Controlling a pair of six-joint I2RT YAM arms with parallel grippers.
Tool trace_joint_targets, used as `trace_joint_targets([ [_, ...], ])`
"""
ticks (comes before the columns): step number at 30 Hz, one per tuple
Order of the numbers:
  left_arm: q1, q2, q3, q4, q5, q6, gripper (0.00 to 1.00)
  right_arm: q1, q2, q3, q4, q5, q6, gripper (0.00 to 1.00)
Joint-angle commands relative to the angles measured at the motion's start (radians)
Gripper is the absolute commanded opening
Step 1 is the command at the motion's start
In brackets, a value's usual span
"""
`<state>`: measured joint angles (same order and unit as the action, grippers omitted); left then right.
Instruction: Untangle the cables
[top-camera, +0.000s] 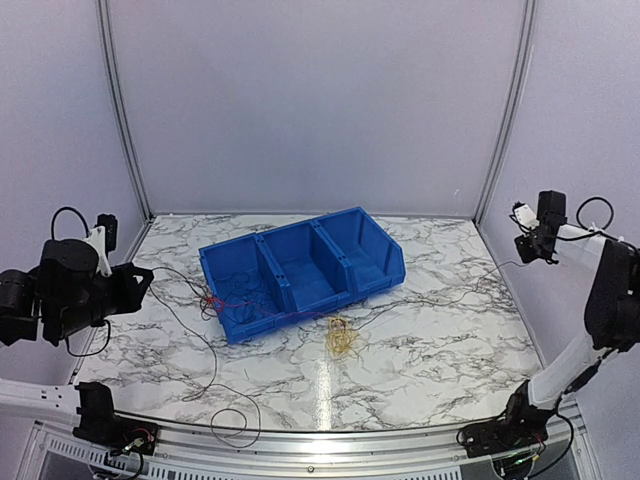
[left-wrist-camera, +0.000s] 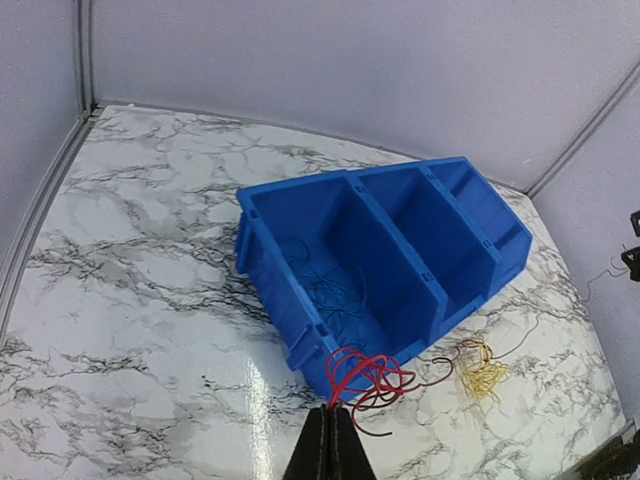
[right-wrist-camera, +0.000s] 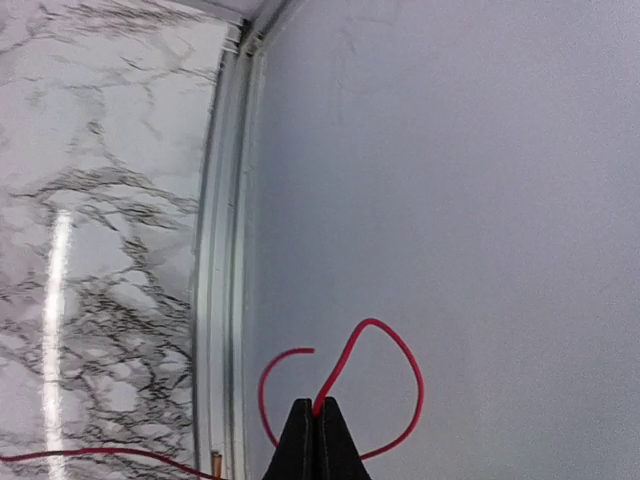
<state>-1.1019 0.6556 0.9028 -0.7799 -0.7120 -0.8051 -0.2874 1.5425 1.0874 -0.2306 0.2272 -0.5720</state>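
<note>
Marble table across the whole floor, and on it a blue bin with three compartments, set at a slant near the middle. The cables sat in and around that bin's near-left end.

The left gripper hung out to the left with its fingers pressed together. Whether a strand was pinched between them, I could not tell.

The right gripper was up by the right wall, jaws closed tight on a red cable that curled out above the tips in two springy arcs.

My read on handling: these were featherweight and limp, but with enough spring to keep their curl, so a pull on one would likely drag its neighbours along. They looked slick and very fine, easy to lose from a pinch. A free end, or a single run lying clear of the knots, looked like the best place to take hold, not the heart of a clump.

Looks, big to small:
- The red bundle was a loose nest of loops touching the bin's near corner.
- The yellow bundle was a tighter little scribble on the table just beside the bin's front.
- The dark strands were hair-thin, barely visible in the left compartment, with more of them trailing across the marble.
</note>
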Motion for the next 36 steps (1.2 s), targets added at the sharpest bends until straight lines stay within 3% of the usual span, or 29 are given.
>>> trace_joint_targets([
  [1,-0.005,0.091,0.001,0.204,0.256,0.211,0.00,0.107,-0.176,0.132,-0.167,-0.200,0.007,0.00],
  [3,-0.020,0.188,-0.005,0.291,0.366,0.237,0.00,0.168,-0.228,0.191,-0.232,-0.308,0.018,0.00],
  [9,-0.141,0.453,0.046,0.481,0.519,0.343,0.00,0.312,-0.305,0.356,-0.379,-0.591,0.041,0.00],
  [11,-0.162,0.536,0.088,0.504,0.560,0.393,0.30,0.359,-0.315,0.392,-0.396,-0.639,0.062,0.00],
  [12,-0.167,0.576,0.117,0.512,0.568,0.433,0.38,0.376,-0.315,0.409,-0.402,-0.658,0.070,0.00],
  [15,-0.171,0.657,0.199,0.578,0.524,0.511,0.57,0.420,-0.309,0.452,-0.421,-0.741,0.085,0.00],
  [19,-0.166,0.730,0.244,0.809,0.401,0.619,0.72,0.473,-0.298,0.499,-0.450,-0.836,0.095,0.00],
  [23,-0.122,0.851,0.314,1.005,0.399,0.710,0.77,0.530,-0.291,0.534,-0.469,-0.894,0.118,0.00],
  [36,-0.030,1.348,0.691,1.107,0.542,0.737,0.79,0.585,-0.276,0.657,-0.493,-1.069,0.209,0.00],
])
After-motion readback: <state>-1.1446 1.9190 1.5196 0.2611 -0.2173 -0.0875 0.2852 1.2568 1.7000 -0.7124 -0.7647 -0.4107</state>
